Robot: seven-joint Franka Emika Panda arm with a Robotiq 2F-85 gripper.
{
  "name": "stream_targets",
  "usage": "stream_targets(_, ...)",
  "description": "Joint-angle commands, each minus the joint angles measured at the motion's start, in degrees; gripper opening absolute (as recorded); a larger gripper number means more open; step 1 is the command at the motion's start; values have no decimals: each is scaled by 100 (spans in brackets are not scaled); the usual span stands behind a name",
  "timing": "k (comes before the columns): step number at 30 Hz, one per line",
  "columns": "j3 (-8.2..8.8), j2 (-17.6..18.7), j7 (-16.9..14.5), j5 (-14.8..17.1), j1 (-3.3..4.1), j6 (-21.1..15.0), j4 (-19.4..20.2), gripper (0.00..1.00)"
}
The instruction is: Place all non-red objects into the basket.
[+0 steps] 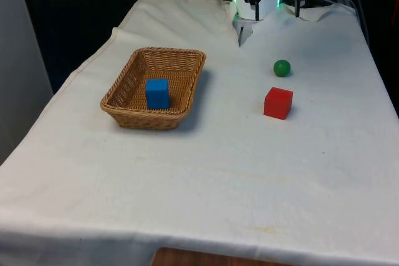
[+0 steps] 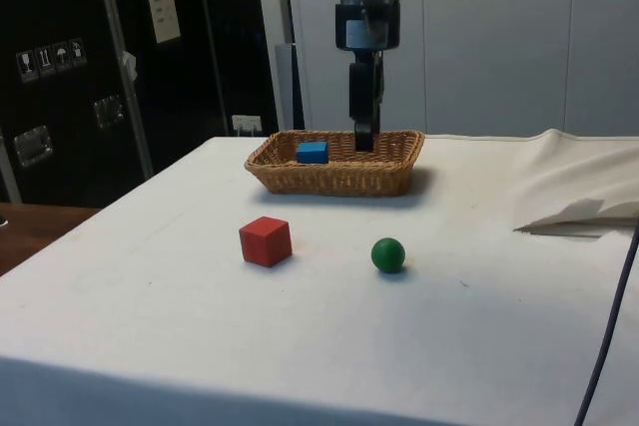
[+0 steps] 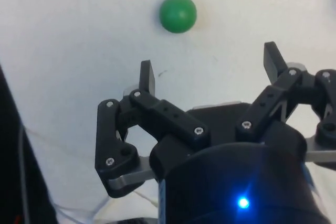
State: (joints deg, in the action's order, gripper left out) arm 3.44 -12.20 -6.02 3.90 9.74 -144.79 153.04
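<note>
The blue cube [image 1: 158, 93] is sitting inside the wicker basket [image 1: 187, 83], so that part of the sorting looks finished. The green ball [image 1: 282, 68] is lying on the white cloth [image 1: 206, 172], well apart from the basket and towards the front view's right, with the red cube [image 1: 278, 103] resting just beside it, nearer the camera. Judging from this layout, the ball is the one non-red object left to move, while the red cube should be staying where it is. The gripper [image 3: 210, 74] is hanging above the table with its jaws spread wide and holding nothing; in the wrist view the ball is showing on the cloth beyond the fingertips [image 3: 147, 75], not between them. In the side view the gripper [image 2: 363, 137] is appearing in front of the basket's rim, though its actual height above the cloth is hard to judge from that angle; it is probably raised well clear. The remaining work seems to be moving over the ball, descending, closing on it and carrying it to the basket.
</note>
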Motion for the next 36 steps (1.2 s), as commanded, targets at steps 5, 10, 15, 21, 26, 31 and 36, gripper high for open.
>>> stream_targets(5, -46, -80, 390, -458, -63, 0, 132, 100)
stream_targets(10, -63, -97, 521, -561, -46, -34, 212, 100)
stream_targets(15, -115, -109, 602, -567, -46, -109, 338, 100)
stream_targets(21, -138, -97, 630, -544, -34, -160, 424, 100)
stream_targets(26, -160, -57, 665, -510, -23, -229, 453, 100)
stream_targets(31, -218, -6, 716, -361, 34, -418, 498, 100)
stream_targets(36, -292, 103, 716, -172, 63, -670, 539, 100)
